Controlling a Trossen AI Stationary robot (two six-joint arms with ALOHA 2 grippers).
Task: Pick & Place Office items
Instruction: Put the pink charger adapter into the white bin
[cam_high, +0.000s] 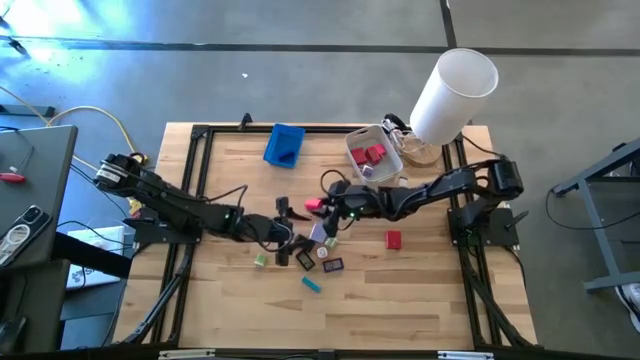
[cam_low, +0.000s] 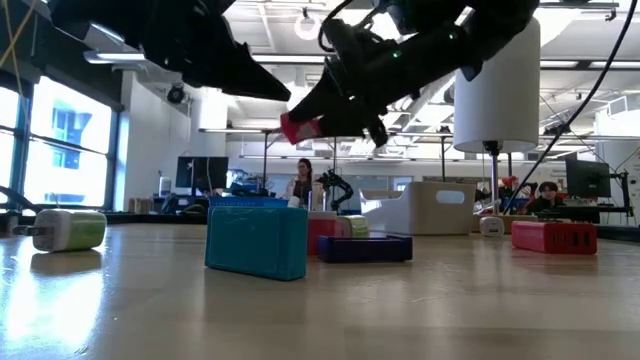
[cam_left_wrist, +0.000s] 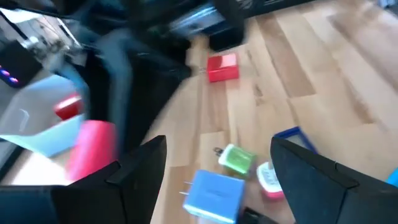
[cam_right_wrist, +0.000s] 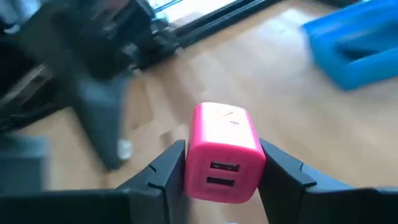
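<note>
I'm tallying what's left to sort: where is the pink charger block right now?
The pink charger block is held off the table in the right gripper, near the table's middle, just short of the white bin.

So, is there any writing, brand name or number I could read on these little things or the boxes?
None can be read.
Pink block held in the right pincer: only two plain slots and a faint scratch-like mark, no letters.
Blue tray, white bin, teal block: no visible print.
Screens in the room behind: too small and blurred.

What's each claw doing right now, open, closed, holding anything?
Left claw: open, empty, above the scattered items.
Right claw: closed on the pink charger block, lifted off the table.
</note>
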